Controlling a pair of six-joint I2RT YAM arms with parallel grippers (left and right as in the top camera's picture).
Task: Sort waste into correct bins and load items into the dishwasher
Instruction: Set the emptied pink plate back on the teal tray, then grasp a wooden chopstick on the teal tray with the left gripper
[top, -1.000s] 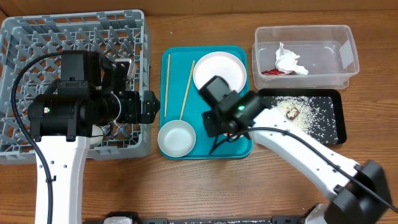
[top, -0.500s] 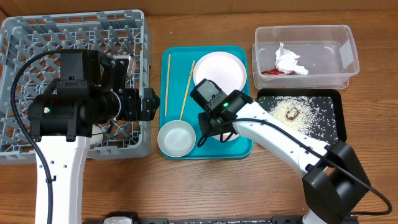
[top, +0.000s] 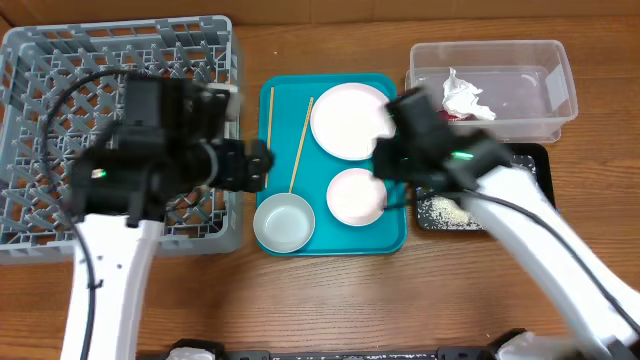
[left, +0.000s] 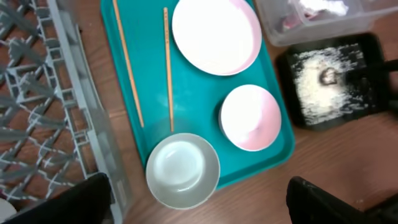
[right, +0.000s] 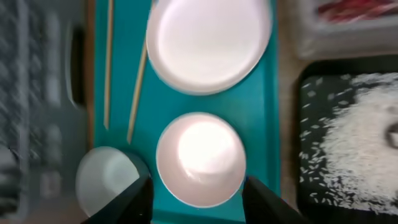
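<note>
Wood-grain table (top: 330, 300) with everything spread out on it. The big grey dish rack (top: 60, 60) is on the left, and I can't see any of the tray's dishes in it. The teal tray (top: 390, 240) in the middle holds the plate (top: 348, 120), white bowl (top: 356, 197), grey bowl (top: 283, 223) and both chopsticks (left: 166, 68), so loading looks barely begun.

Waste side seems sorted. The clear tub (top: 520, 60) has the napkin (top: 462, 98) and red wrapper (right: 354, 9). The black tray (left: 378, 68) beside it has the rice (left: 311, 68) and brown lump (left: 325, 76).

The right gripper (right: 199, 193) is about half open and empty, its fingers on either side of the white bowl's near edge. My guess is it's heading for the black tray. The left gripper (left: 196, 193) is gaping with nothing in it, hanging between rack and tray above the grey bowl. The chopsticks are probably its pick, since it's moving toward them.
</note>
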